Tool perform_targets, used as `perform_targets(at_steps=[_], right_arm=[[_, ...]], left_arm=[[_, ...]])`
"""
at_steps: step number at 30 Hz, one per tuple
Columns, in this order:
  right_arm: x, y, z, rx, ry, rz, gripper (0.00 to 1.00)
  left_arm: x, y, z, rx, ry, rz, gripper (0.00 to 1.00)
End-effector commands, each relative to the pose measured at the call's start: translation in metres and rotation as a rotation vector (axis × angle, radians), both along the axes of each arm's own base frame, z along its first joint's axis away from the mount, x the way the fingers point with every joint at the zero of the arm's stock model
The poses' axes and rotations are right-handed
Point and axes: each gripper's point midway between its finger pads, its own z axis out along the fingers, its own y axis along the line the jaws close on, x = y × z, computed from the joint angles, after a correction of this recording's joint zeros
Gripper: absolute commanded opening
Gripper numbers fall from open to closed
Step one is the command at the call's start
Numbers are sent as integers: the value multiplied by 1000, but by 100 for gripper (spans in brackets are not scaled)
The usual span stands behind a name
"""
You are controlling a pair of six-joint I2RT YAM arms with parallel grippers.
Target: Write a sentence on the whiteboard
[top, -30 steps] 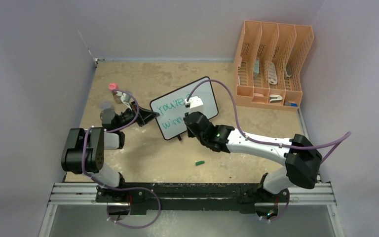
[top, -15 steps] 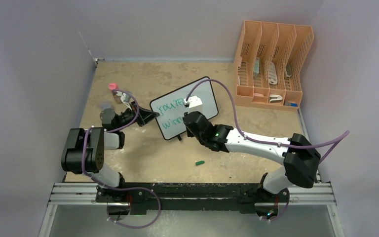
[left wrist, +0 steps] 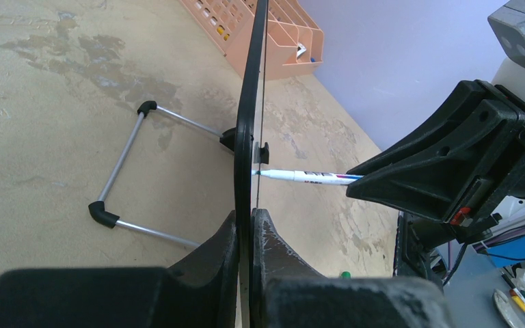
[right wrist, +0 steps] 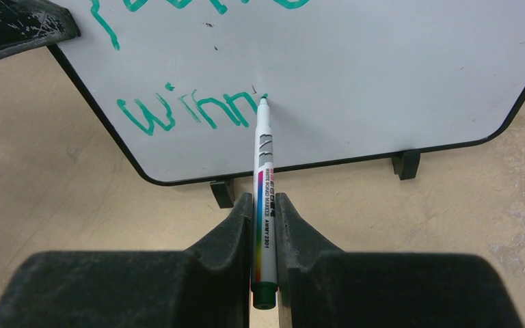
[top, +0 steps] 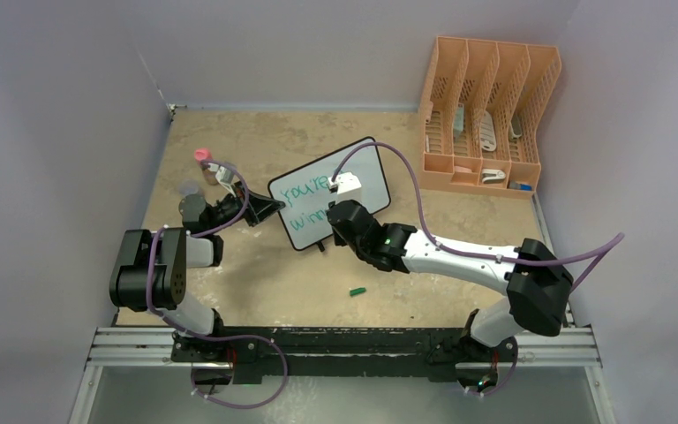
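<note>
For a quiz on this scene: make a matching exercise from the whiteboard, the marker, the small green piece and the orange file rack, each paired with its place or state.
1 whiteboard
2 marker
3 small green piece
4 orange file rack

A standing at the far right
B lying loose near the arm bases
C pinched at its edge by the left gripper
D held in the right gripper, tip on the board

Pairs: 1-C, 2-D, 3-B, 4-A

The whiteboard (right wrist: 383, 68) looks smooth and glossy, the table (right wrist: 75, 225) matt.
</note>
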Motion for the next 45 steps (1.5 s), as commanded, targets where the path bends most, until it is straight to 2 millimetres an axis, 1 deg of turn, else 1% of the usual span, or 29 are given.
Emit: perform_targets(at_steps=[1,11,18,28,33,39,45], right_arm=[[3,0,7,4,-19,-20,0],[-1,-7,-2,-23,0,-26,0],[-3,-10,-4,-32,7,-24,0],[-2,-7,1,-18,-1,-20,0],[-2,-4,16,26,-25,-6,0],[-4,-1,23,49,-24,9,0],[-3,2,20,45,-21,13,0]], left_arm=[[3,3,14,14,-87,8,0],[3,3,15,15,-88,10,0],[3,3,14,16,-87,8,0],[3,3,14,15,-86,8,0],[4,3,15,16,-88,10,0],[4,3,15,16,-88,10,0],[3,3,15,15,-86,8,0]])
